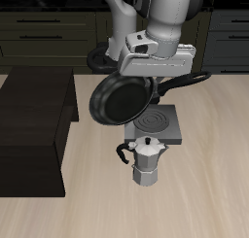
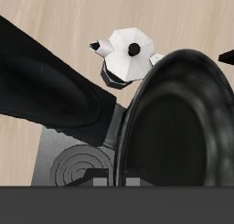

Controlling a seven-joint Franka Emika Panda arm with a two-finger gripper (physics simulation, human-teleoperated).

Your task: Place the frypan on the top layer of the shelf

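Note:
The frypan is a round black pan with a glossy rim. It hangs tilted in the air above the stove plate, its long black handle pointing away from my gripper. The gripper is shut on the pan's rim. In the wrist view the pan fills much of the frame, and the fingertips show near the bottom. The shelf is a large dark boxy unit with a flat top, beside the pan and lower than it. The pan is apart from the shelf.
A small square grey stove plate with a spiral burner lies under the pan; it also shows in the wrist view. A silver moka pot stands nearer the table's front edge. Dark cabinets stand behind.

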